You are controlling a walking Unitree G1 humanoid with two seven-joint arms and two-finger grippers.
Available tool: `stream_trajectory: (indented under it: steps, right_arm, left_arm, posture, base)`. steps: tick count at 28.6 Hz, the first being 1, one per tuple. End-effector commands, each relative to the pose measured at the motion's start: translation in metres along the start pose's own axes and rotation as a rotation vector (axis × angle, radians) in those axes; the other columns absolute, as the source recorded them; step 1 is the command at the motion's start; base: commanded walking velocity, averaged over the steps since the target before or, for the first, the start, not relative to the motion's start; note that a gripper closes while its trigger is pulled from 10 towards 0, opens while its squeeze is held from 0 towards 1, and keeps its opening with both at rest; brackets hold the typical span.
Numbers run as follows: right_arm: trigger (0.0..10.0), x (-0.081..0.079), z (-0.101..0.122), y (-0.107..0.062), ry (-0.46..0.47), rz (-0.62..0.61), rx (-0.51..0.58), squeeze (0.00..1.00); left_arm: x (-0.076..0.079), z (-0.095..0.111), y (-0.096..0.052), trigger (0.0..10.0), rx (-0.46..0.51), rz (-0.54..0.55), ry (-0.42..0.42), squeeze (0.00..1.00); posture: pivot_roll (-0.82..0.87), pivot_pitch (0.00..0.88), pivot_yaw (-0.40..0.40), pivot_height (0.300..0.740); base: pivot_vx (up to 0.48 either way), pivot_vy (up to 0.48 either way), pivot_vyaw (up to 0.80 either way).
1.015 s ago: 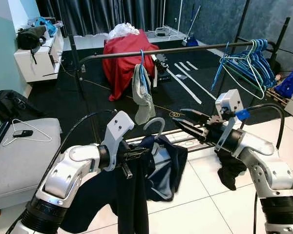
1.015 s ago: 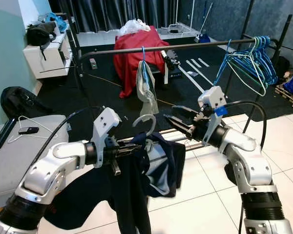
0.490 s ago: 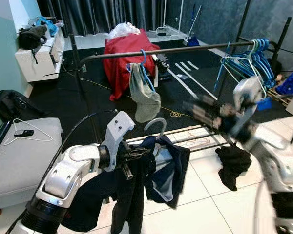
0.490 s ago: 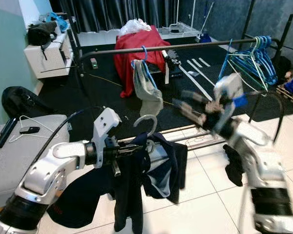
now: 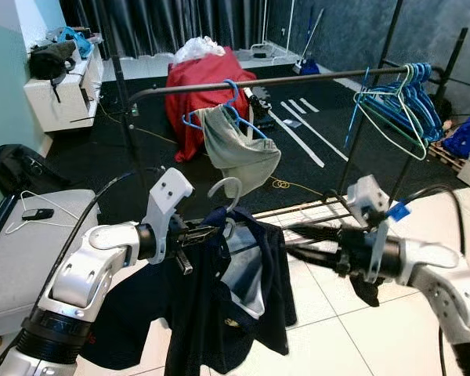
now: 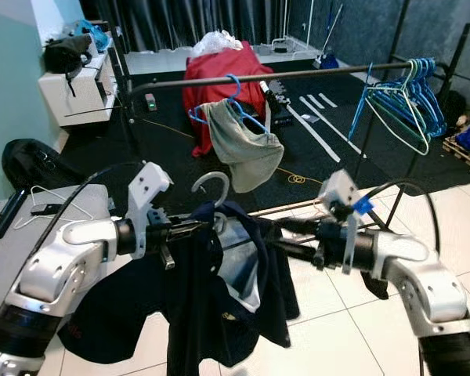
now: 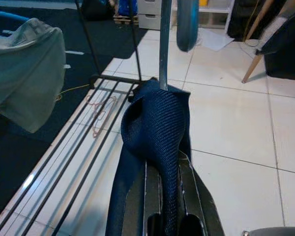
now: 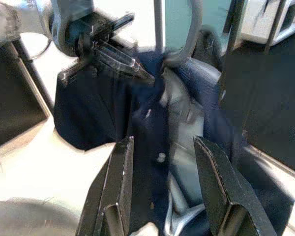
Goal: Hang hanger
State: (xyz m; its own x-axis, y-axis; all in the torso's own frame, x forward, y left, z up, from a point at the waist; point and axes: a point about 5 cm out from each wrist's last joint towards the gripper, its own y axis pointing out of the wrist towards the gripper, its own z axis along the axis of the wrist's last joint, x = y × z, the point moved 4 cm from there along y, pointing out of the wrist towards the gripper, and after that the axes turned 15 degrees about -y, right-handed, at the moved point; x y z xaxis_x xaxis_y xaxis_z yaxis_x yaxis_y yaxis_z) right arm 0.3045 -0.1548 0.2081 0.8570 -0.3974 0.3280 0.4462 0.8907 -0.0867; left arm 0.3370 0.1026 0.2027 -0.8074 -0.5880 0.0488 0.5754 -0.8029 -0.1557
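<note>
Below the clothes rail (image 5: 251,81), left gripper (image 5: 197,233) is clamped on the navy shirt (image 5: 227,305) at its hanger (image 5: 225,190); hook free, short of the bar. Right gripper (image 5: 296,239) fingers spread, empty, beside the shirt's edge. Bare rail lies between grey garment (image 5: 239,153) and blue hangers (image 5: 399,102).

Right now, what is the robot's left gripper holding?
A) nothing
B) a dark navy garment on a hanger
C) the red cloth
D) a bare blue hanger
B: the left gripper is clamped on the navy garment, whose hanger hook sticks up above it, below the rail.
</note>
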Motion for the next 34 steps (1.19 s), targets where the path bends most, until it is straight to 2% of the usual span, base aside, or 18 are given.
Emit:
stream_trajectory:
  steps: [1,3,5,9,11,14,15,16,17,19,21,23,27,34]
  right_arm:
    - [10.0,0.018,0.017,-0.003,-0.067,-0.100,0.086,0.00]
    - [10.0,0.018,0.017,-0.003,-0.067,-0.100,0.086,0.00]
    - [10.0,0.032,0.025,-0.009,-0.122,-0.181,0.126,0.00]
    - [10.0,0.036,0.024,-0.013,-0.146,-0.197,0.110,0.00]
    - [10.0,0.044,0.024,-0.021,-0.167,-0.232,0.104,0.00]
    - [10.0,0.042,0.025,-0.022,-0.146,-0.212,0.120,0.00]
    - [10.0,0.036,0.026,-0.021,-0.101,-0.163,0.142,0.00]
    - [10.0,0.036,0.026,-0.021,-0.101,-0.163,0.142,0.00]
    - [10.0,0.027,0.026,-0.019,-0.052,-0.098,0.159,0.00]
    - [10.0,0.027,0.026,-0.019,-0.052,-0.098,0.159,0.00]
    - [10.0,0.012,0.027,-0.013,0.008,0.011,0.184,0.00]
    - [10.0,0.012,0.027,-0.013,0.008,0.011,0.184,0.00]
    - [10.0,-0.004,0.037,-0.010,0.061,0.152,0.220,0.00]
    - [10.0,-0.008,0.035,-0.013,0.060,0.193,0.194,0.00]
  left_arm:
    - [0.004,0.012,-0.004,0.0,0.035,-0.045,0.042,0.00]
    - [0.004,0.012,-0.004,0.0,0.035,-0.045,0.042,0.00]
    - [0.011,0.011,-0.005,0.0,0.023,-0.103,0.056,0.00]
    - [0.013,0.010,-0.005,0.0,0.016,-0.123,0.063,0.00]
    - [0.020,0.009,-0.006,0.0,0.010,-0.176,0.065,0.00]
    - [0.028,0.009,-0.005,0.0,0.007,-0.215,0.064,0.00]
    - [0.034,0.009,-0.004,0.0,0.005,-0.243,0.063,0.00]
    - [0.034,0.009,-0.004,0.0,0.005,-0.243,0.063,0.00]
    - [0.039,0.009,-0.002,0.0,0.005,-0.263,0.062,0.00]
    - [0.039,0.009,-0.002,0.0,0.005,-0.263,0.062,0.00]
    - [0.047,0.008,0.002,0.0,0.004,-0.295,0.058,0.00]
    - [0.047,0.008,0.002,0.0,0.004,-0.295,0.058,0.00]
    - [0.050,0.006,0.005,0.0,0.002,-0.306,0.050,0.00]
    - [0.046,0.007,0.004,0.0,0.000,-0.302,0.052,0.00]
  posture:
    - [-0.10,0.053,0.011,0.740]
    - [-0.10,0.053,0.011,0.740]
    - [-0.11,0.049,0.010,0.740]
    - [-0.11,0.048,0.009,0.740]
    - [-0.11,0.045,0.010,0.740]
    - [-0.11,0.041,0.007,0.740]
    - [-0.11,0.039,0.006,0.740]
    - [-0.11,0.039,0.006,0.740]
    - [-0.11,0.038,0.005,0.740]
    - [-0.11,0.038,0.005,0.740]
    - [-0.11,0.032,0.006,0.740]
    - [-0.11,0.032,0.006,0.740]
    - [-0.11,0.030,0.002,0.740]
    - [-0.11,0.038,0.004,0.740]
  base:
    - [0.000,0.000,0.00]
    - [0.000,0.000,0.00]
    - [0.000,0.000,0.00]
    - [0.000,0.000,0.00]
    - [0.000,0.000,0.00]
    - [0.000,0.000,0.00]
    - [0.000,0.000,0.00]
    - [0.000,0.000,0.00]
    - [0.000,0.000,0.00]
    - [0.000,0.000,0.00]
    - [0.000,0.000,0.00]
    - [0.000,0.000,0.00]
    - [0.000,0.000,0.00]
    - [0.000,0.000,0.00]
